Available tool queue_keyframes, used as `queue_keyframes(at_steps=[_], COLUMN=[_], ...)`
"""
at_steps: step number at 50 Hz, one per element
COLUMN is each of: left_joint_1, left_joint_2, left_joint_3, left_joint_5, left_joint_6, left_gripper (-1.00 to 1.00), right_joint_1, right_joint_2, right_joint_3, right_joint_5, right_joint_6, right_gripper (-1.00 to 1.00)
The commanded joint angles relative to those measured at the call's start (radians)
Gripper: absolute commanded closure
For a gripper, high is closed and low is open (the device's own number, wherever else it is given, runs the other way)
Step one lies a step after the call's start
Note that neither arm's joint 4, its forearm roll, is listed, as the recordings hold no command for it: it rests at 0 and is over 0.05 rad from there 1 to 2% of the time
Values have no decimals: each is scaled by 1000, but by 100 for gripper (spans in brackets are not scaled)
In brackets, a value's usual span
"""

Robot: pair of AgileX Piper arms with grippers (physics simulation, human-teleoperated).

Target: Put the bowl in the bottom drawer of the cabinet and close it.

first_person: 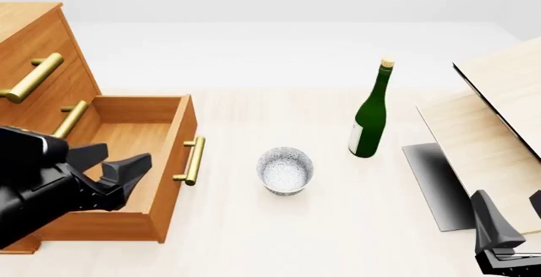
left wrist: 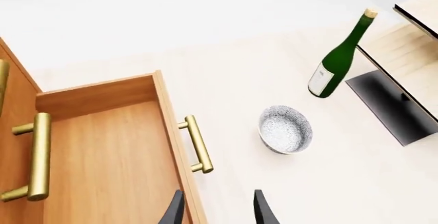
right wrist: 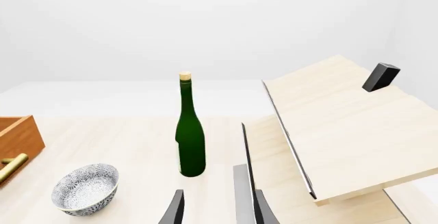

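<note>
The white speckled bowl (first_person: 285,171) stands upright on the table, right of the cabinet (first_person: 34,42). The bottom drawer (first_person: 135,137) is pulled out, its plain wood box bare, its brass handle (first_person: 192,160) facing the bowl. My left gripper (first_person: 114,166) hovers open over the drawer's front part, nothing between its fingers. In the left wrist view the gripper (left wrist: 219,211) straddles the drawer (left wrist: 110,157) front, with the bowl (left wrist: 285,129) beyond it. My right gripper (first_person: 514,220) is open at the near right, far from the bowl (right wrist: 85,188); its own view shows it (right wrist: 219,211) holding nothing.
A green bottle (first_person: 370,115) with a white label stands upright just behind and right of the bowl. Pale wooden boards (first_person: 490,118) slope up at the right, over a dark base (first_person: 435,182). A small dark block (right wrist: 380,77) sits on the upper board.
</note>
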Motion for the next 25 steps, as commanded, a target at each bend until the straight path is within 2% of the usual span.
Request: queue_keyframes(at_steps=[1,7,14,25], left_joint_1=[-24,-18,-43,-91], left_joint_2=[-45,-53,-34,34], left_joint_3=[-56,-85,-132,-199], left_joint_5=[44,46,19,-28], left_joint_6=[1,23,-25,-33], left_gripper=[-100,-100,-100,-100], right_joint_1=[-2,-2,-2,-2], right_joint_2=[-10,-10,-10,-10], right_joint_3=[0,0,0,0], right_joint_5=[5,5,5,5], right_joint_6=[-3,-3,-3,-3], right_gripper=[-100,-100,-100,-100])
